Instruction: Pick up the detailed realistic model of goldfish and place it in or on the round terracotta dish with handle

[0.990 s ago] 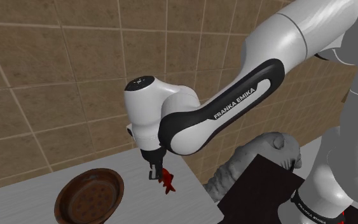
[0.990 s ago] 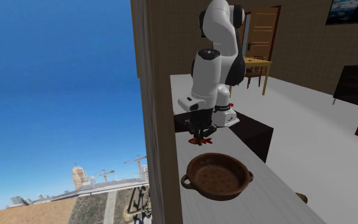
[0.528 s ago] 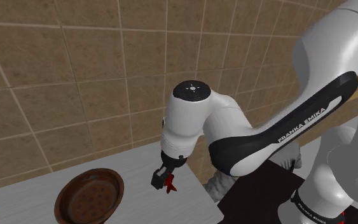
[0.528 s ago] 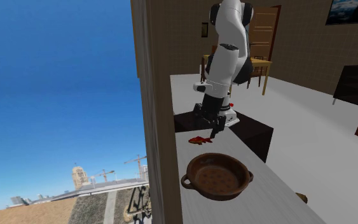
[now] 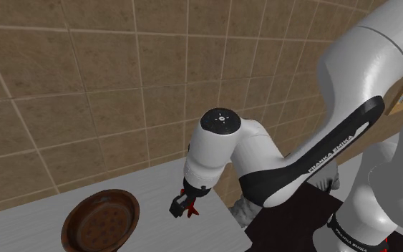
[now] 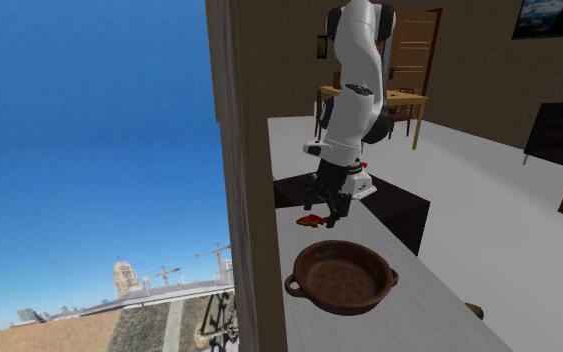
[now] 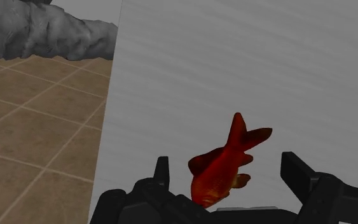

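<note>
The black gripper hung low over the pale countertop with its two fingers standing wide apart, gripping nothing. The red-orange goldfish lay between them, touched by neither, its forked tail pointing away from the palm. In the shoulder view the gripper reached down from the white arm, and the goldfish showed as a small red shape on the countertop just at the fingertips, close to the counter's right edge. The round brown dish sat on the same surface, to the shoulder view's left of the fish and apart from it, upright and with nothing in it. A brown tiled wall rose along the far side of the counter. In the second exterior view the gripper tilted down beside the goldfish, and the dish, with a small handle at either side, stood nearer the camera than the fish. A grey, rock-like lump lay beyond the counter's edge.
</note>
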